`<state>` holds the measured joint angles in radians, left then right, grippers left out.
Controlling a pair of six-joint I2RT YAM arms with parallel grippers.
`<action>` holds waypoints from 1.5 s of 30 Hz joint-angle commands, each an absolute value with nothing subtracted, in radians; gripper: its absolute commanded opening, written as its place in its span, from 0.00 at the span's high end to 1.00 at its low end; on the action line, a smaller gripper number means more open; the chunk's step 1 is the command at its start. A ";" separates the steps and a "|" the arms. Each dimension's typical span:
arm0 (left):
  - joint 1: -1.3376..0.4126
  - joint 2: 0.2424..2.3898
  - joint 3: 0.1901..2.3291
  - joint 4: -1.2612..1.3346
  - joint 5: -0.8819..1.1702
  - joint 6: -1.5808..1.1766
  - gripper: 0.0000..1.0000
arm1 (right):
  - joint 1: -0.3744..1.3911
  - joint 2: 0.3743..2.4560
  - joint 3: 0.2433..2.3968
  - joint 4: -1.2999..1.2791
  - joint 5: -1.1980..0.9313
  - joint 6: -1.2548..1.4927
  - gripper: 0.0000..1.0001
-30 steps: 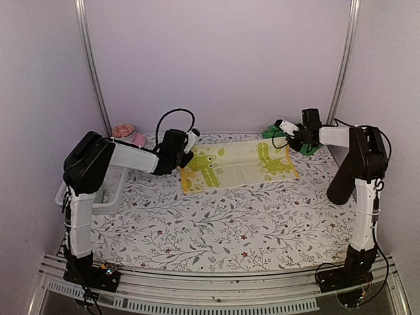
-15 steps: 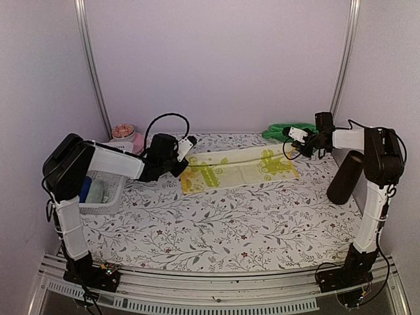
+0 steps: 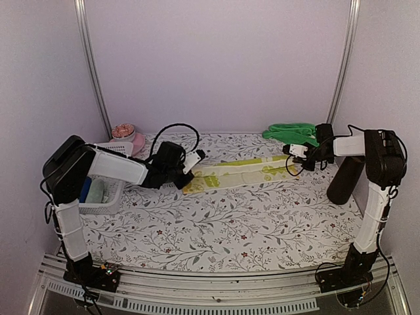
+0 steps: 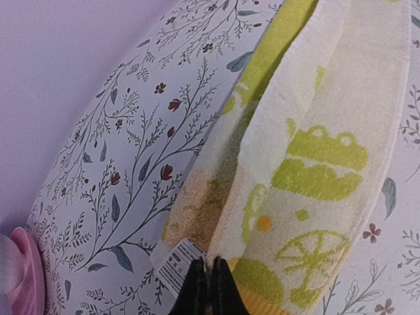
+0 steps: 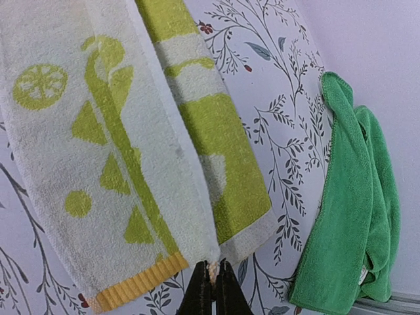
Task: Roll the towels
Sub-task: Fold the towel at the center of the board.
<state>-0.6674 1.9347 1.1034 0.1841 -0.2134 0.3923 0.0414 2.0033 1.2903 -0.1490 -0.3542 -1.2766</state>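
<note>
Count: four towels, two sets of fingers, one white mesh basket (image 3: 110, 205), one pink bowl (image 3: 136, 140).
Mid surface (image 3: 230, 230): yellow-lime towel (image 3: 239, 170), doubled into narrow strip, long axis left-right, right end slightly farther back.
Left fingers (image 4: 198, 295) clenched on its left end, beside label (image 4: 176, 259).
Right fingers (image 5: 200, 295) clenched on right-end corner.
Far right: green towel (image 3: 290, 132), bunched, untouched.
Basket at left edge, bowl behind it.
</note>
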 commanded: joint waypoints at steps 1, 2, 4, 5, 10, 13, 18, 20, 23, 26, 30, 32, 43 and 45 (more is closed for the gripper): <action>-0.682 1.927 1.072 0.161 -0.199 0.379 1.00 | 0.029 1.931 1.253 -0.155 -0.380 -1.313 0.98; -0.685 1.925 1.067 0.161 -0.202 0.378 1.00 | 0.028 1.926 1.243 -0.155 -0.380 -1.319 0.98; -0.692 1.917 1.056 0.162 -0.202 0.374 1.00 | 0.027 1.917 1.226 -0.154 -0.377 -1.337 0.98; -0.696 1.913 1.051 0.163 -0.203 0.373 1.00 | 0.028 1.916 1.221 -0.153 -0.376 -1.341 0.98; -0.699 1.901 1.040 0.148 -0.197 0.371 1.00 | 0.026 1.910 1.190 -0.153 -0.356 -1.363 0.98; -0.701 1.894 1.036 0.139 -0.192 0.368 1.00 | 0.026 1.904 1.171 -0.146 -0.348 -1.378 0.98; -0.707 1.889 1.042 0.119 -0.198 0.374 1.00 | 0.026 1.889 1.138 -0.141 -0.340 -1.407 0.98; -0.710 1.888 1.045 0.115 -0.196 0.376 1.00 | 0.027 1.886 1.130 -0.137 -0.332 -1.414 0.98; -0.717 1.895 1.063 0.088 -0.199 0.378 1.00 | 0.026 1.883 1.122 -0.131 -0.325 -1.420 0.98; -0.724 1.892 1.065 0.080 -0.202 0.379 1.00 | 0.026 1.878 1.120 -0.129 -0.327 -1.415 0.98; -0.724 1.878 1.056 0.080 -0.207 0.375 1.00 | 0.026 1.879 1.123 -0.129 -0.325 -1.414 0.98; -0.724 1.870 1.051 0.080 -0.209 0.376 1.00 | 0.027 1.878 1.123 -0.130 -0.326 -1.413 0.98; -0.726 1.868 1.054 0.057 -0.213 0.377 1.00 | 0.023 1.870 1.117 -0.136 -0.330 -1.425 0.98; -0.727 1.868 1.053 0.057 -0.211 0.375 1.00 | 0.022 1.872 1.118 -0.139 -0.328 -1.427 0.98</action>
